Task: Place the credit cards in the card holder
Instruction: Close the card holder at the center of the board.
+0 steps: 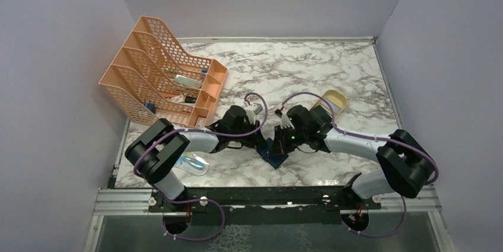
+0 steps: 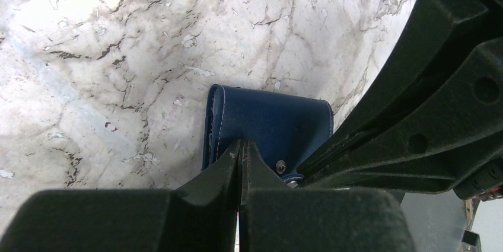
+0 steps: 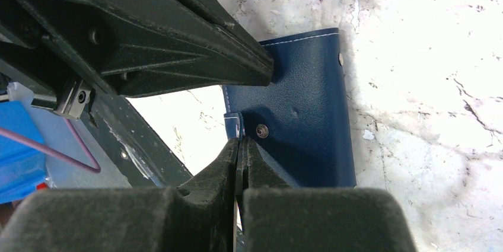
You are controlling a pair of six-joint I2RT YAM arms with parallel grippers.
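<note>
Top external view: both wrists hide most of the navy wallet (image 1: 276,157) at the near middle of the marble table (image 1: 332,68). Right gripper pinches its stitched edge; left gripper holds nothing, jaws closed.

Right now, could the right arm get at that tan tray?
Probably yes: the tan oval tray lies close beside its wrist, with nothing seen between. But the right gripper looks shut on the navy card holder, so it must let go first.
</note>
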